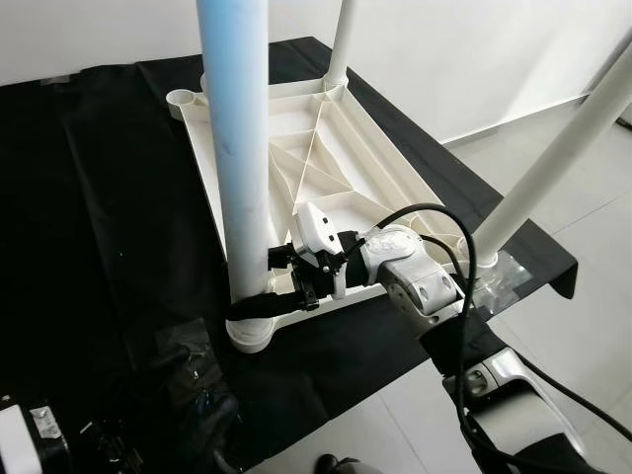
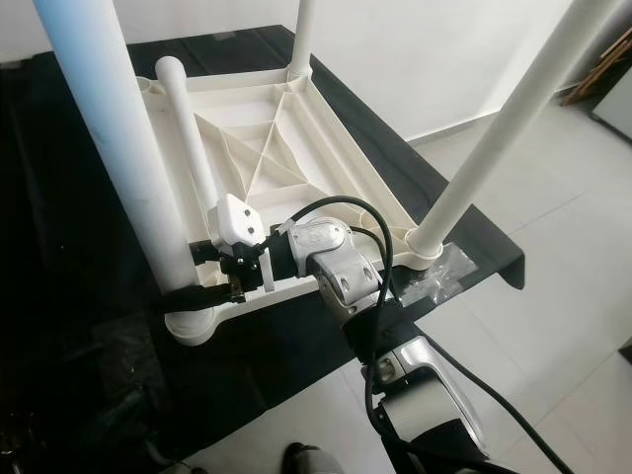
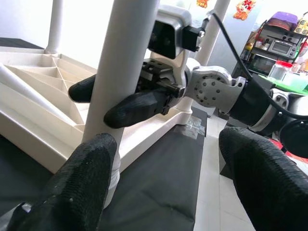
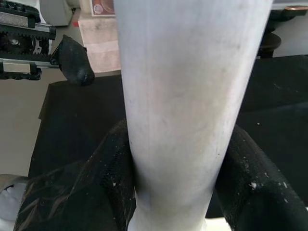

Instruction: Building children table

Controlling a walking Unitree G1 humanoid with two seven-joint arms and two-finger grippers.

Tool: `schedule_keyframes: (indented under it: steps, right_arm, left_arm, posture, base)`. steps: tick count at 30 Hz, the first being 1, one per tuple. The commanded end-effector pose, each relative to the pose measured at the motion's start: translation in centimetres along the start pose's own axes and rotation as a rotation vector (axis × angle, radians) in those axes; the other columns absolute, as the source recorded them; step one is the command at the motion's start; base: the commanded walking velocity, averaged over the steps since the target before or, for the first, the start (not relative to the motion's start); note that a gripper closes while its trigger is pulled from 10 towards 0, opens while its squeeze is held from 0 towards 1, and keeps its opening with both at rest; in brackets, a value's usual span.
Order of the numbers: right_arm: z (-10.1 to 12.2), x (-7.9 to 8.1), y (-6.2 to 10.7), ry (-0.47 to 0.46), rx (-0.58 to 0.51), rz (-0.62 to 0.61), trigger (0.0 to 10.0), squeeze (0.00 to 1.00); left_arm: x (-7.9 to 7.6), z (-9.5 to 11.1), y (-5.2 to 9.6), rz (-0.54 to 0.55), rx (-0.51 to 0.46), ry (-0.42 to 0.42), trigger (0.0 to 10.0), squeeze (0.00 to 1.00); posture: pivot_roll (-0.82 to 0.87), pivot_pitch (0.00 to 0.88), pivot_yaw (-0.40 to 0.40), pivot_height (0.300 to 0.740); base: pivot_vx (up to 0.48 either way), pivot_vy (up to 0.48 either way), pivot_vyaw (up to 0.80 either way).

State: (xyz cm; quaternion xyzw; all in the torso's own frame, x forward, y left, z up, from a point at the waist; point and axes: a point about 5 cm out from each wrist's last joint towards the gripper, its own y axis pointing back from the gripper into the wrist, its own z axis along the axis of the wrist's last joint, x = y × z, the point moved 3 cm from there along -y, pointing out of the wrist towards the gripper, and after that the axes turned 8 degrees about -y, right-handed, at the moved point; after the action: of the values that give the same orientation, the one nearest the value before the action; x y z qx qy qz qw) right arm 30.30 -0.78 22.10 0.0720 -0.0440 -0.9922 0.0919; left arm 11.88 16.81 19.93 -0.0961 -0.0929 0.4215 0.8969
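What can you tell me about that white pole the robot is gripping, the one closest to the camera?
The near leg is a smooth, round white tube, plastic by its look, standing upright in a corner socket of the upturned white tabletop, which lies on a black sheet. Its top runs out of frame. Low down, just above the socket, the right gripper has its jaws closed around it, one black finger on each side. The left gripper hovers open beside it.

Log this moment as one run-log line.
step: seating table leg | right gripper: shut on leg near socket | left gripper: open, beside leg | tabletop: upside down on black sheet
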Motion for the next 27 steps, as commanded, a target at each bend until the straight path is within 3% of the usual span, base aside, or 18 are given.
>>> schedule_keyframes:
  steps: [1,8,10,12,13,14,15,16,17,18,19,27]
  right_arm:
    - [0.1,0.3,1.1,0.003,-0.004,-0.036,0.0,0.00]
    - [-0.7,2.2,2.2,-0.046,-0.017,-0.112,0.0,0.00]
    - [-1.1,2.2,2.7,-0.067,-0.013,-0.217,0.0,0.00]
    - [-1.8,1.0,3.3,-0.095,-0.011,-0.493,0.0,0.00]
    - [-1.8,1.0,3.3,-0.095,-0.011,-0.493,0.0,0.00]
    - [-2.8,-0.3,4.9,-0.097,0.040,-0.847,0.0,0.00]
    - [-3.5,-0.7,6.8,-0.092,0.083,-1.107,0.0,0.00]
    - [-4.2,0.7,6.3,-0.089,0.107,-1.141,0.0,0.00]
    - [-4.2,0.7,6.3,-0.089,0.107,-1.141,0.0,0.00]
    - [-4.5,1.8,5.5,-0.093,0.112,-1.117,0.0,0.00]
    - [-4.6,2.7,3.8,-0.121,0.088,-0.991,0.0,0.00]
    - [-3.3,1.4,3.9,-0.199,0.038,-0.979,0.0,0.00]
  left_arm:
    - [-0.2,-0.1,0.2,0.021,0.004,0.001,10.0,0.00]
    - [0.0,-0.6,0.2,0.028,0.015,0.006,10.0,0.00]
    - [0.3,-0.7,0.2,0.029,0.019,0.003,10.0,0.00]
    - [0.7,-0.8,0.1,0.035,0.021,-0.005,10.0,0.00]
    - [0.7,-0.8,0.1,0.035,0.021,-0.005,10.0,0.00]
    - [0.9,-0.8,0.1,0.040,0.020,-0.010,10.0,0.00]
    - [1.1,-0.8,0.1,0.043,0.019,-0.013,10.0,0.00]
    - [1.3,-0.9,0.0,0.044,0.016,-0.017,10.0,0.00]
    - [1.3,-0.9,0.0,0.044,0.016,-0.017,10.0,0.00]
    - [1.4,-0.9,-0.1,0.045,0.014,-0.020,10.0,0.00]
    - [1.5,-1.0,-0.4,0.036,0.009,-0.016,10.0,0.00]
    - [2.2,-0.9,-0.8,0.021,-0.003,-0.035,10.0,0.00]
  posture:
    - [0.05,0.179,-0.152,0.740]
    - [0.03,0.183,-0.132,0.740]
    - [0.02,0.183,-0.122,0.740]
    - [0.03,0.182,-0.119,0.740]
    - [0.03,0.182,-0.119,0.740]
    - [0.02,0.181,-0.112,0.740]
    - [0.02,0.181,-0.112,0.740]
    - [0.01,0.181,-0.099,0.740]
    - [0.01,0.181,-0.099,0.740]
    - [0.01,0.181,-0.099,0.740]
    - [0.01,0.172,-0.086,0.740]
    - [0.02,0.153,-0.073,0.740]
  base:
    - [0.000,0.000,0.00]
    - [0.000,0.000,0.00]
    - [0.000,0.000,0.00]
    - [0.000,0.000,0.00]
    - [0.000,0.000,0.00]
    - [0.000,0.000,0.00]
    - [0.000,0.000,0.00]
    - [0.000,0.000,0.00]
    - [0.000,0.000,0.00]
    - [0.000,0.000,0.00]
    - [0.000,0.000,0.00]
    - [0.000,0.000,0.00]
